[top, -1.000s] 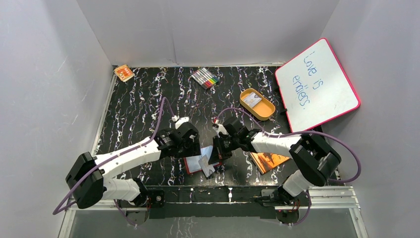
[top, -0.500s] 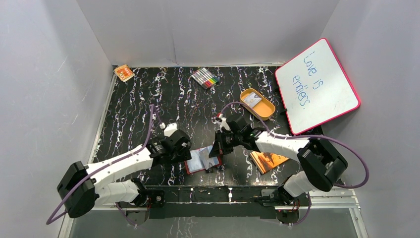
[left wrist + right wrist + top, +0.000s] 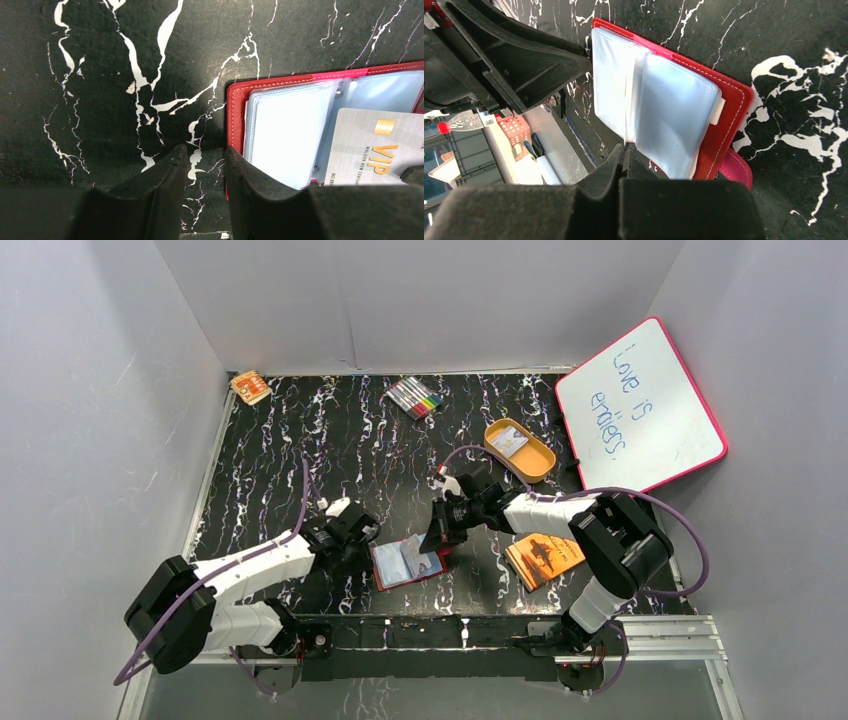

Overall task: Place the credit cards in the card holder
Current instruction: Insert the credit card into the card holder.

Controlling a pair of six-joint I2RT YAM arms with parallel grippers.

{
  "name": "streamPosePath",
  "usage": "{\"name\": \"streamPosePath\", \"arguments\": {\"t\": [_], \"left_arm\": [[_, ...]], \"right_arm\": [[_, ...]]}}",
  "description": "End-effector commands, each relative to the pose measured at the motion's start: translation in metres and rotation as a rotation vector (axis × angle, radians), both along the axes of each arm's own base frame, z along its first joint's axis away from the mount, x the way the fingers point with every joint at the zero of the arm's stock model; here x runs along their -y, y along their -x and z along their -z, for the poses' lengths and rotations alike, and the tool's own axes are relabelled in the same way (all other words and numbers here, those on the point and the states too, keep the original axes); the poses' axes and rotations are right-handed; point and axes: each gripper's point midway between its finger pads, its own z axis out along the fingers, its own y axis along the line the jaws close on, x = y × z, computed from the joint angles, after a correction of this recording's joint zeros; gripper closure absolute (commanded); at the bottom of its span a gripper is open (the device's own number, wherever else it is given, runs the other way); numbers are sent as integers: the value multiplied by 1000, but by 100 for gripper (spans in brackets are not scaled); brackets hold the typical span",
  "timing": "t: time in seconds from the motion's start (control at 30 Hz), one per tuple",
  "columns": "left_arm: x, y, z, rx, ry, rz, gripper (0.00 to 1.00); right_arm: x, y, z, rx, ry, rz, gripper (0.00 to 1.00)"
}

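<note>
The card holder [image 3: 400, 563] lies open near the front edge, red with clear sleeves [image 3: 280, 125] fanned out. My right gripper [image 3: 437, 540] is shut on a silver VIP credit card [image 3: 370, 145]. The card rests on the sleeves and shows edge-on at the gripper [image 3: 625, 150], between two sleeve leaves [image 3: 674, 110]. My left gripper [image 3: 365, 548] sits low at the holder's left edge. In the left wrist view, this gripper [image 3: 205, 152] stands open with a narrow gap and bare table between its fingers. Its right finger [image 3: 240, 170] overlaps the red edge. A second whitish card [image 3: 510, 441] lies in the tray.
An orange booklet [image 3: 545, 558] lies right of the holder, under the right arm. The orange oval tray [image 3: 535, 462] sits behind it. A whiteboard [image 3: 640, 410] leans at the right wall. Markers [image 3: 415, 396] and a small orange box [image 3: 250, 387] lie at the back.
The left gripper slid left off the holder, dropped to its left edge and narrowed its jaws. The right gripper carried the card farther over the sleeves.
</note>
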Motion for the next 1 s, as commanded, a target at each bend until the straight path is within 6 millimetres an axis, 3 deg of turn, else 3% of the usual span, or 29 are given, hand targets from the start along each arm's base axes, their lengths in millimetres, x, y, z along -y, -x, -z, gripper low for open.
{"name": "streamPosePath", "arguments": {"t": [0.0,0.33,0.97], "left_arm": [[-5,8,13,-44,-25,21,70],[-6,7,15,-43,-37,38,72],[1,3,19,-55,-41,77,77]], "right_arm": [[-11,-4,-10,8,-71,-13,100],[-1,-16,-6,27,-26,88,100],[-7,-9,3,-41,-42,44,100]]}}
